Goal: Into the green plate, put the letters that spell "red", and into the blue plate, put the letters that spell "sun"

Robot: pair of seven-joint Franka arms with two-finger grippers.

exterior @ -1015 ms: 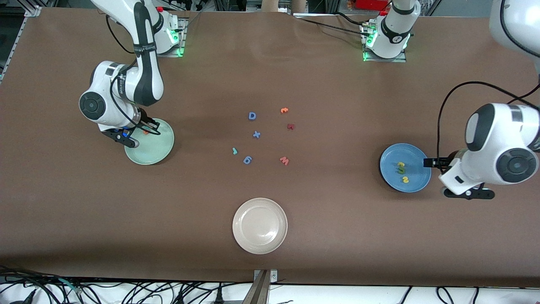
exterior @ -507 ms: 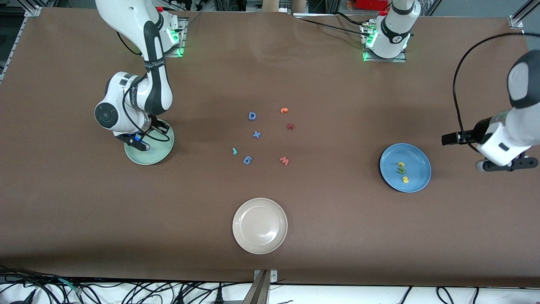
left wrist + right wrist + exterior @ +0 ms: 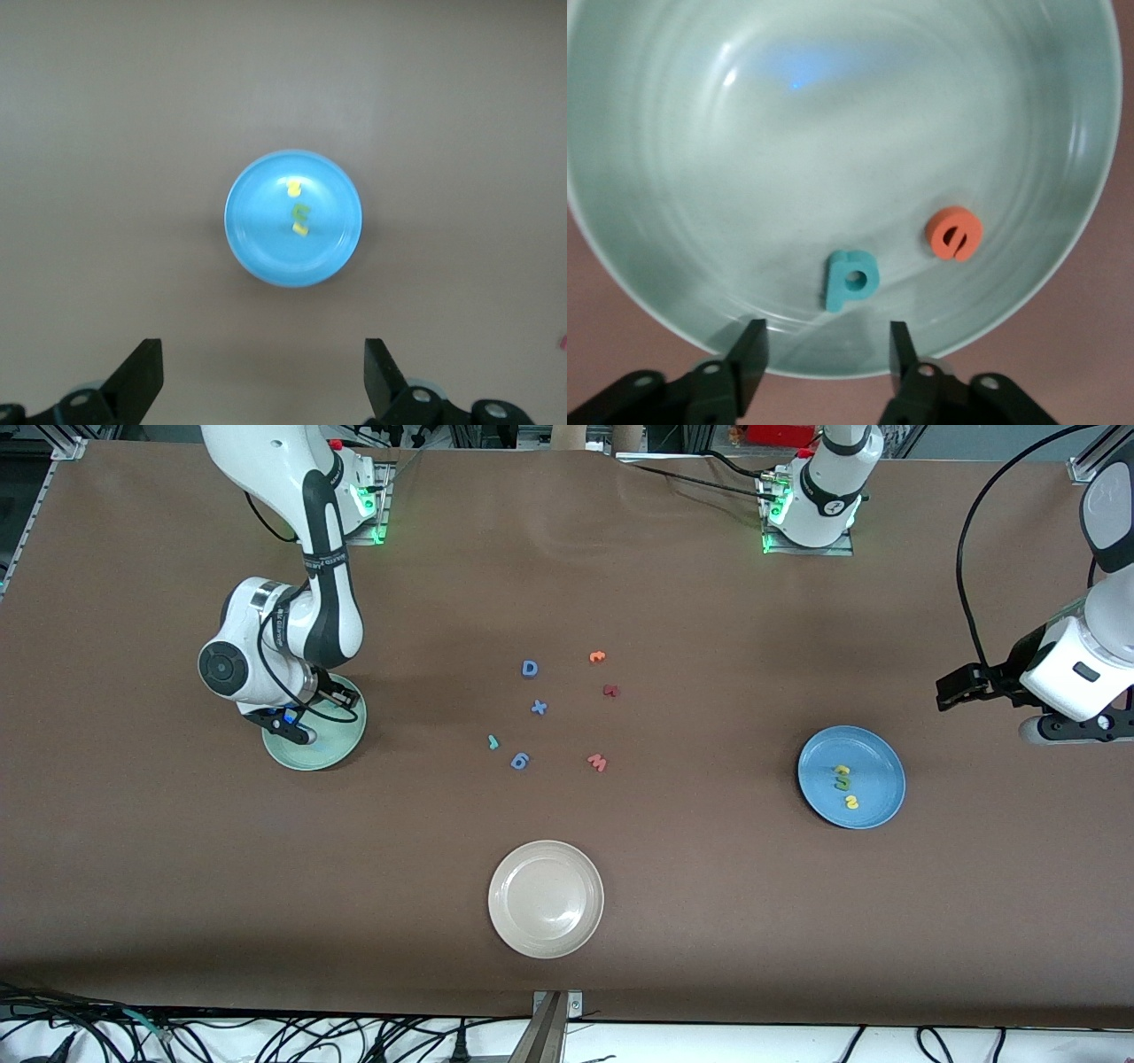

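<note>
The green plate (image 3: 335, 737) lies toward the right arm's end of the table. In it lie the teal "d" (image 3: 851, 280) and the orange "e" (image 3: 954, 233). My right gripper (image 3: 826, 329) hovers open just over the plate's (image 3: 788, 133) rim, with the "d" lying free just off its fingertips. The thin teal "r" (image 3: 493, 741) lies on the table near the middle. The blue plate (image 3: 877, 762) holds the yellow "u" (image 3: 842, 770), the green "n" (image 3: 842, 783) and the yellow "s" (image 3: 851, 802). My left gripper (image 3: 261, 350) hangs open and empty, high beside that plate (image 3: 257, 239).
Loose letters lie mid-table: a blue D (image 3: 530, 669), an orange one (image 3: 597, 657), a dark red one (image 3: 610, 690), a blue x (image 3: 539, 708), a blue 6-shape (image 3: 520, 760), a pink-red w-shape (image 3: 597, 762). A whitish-beige plate (image 3: 546, 899) sits nearest the front camera.
My right gripper has opened over the green plate and the teal "d" now lies free in it. The left arm has lifted away from the blue plate toward its end of the table.
</note>
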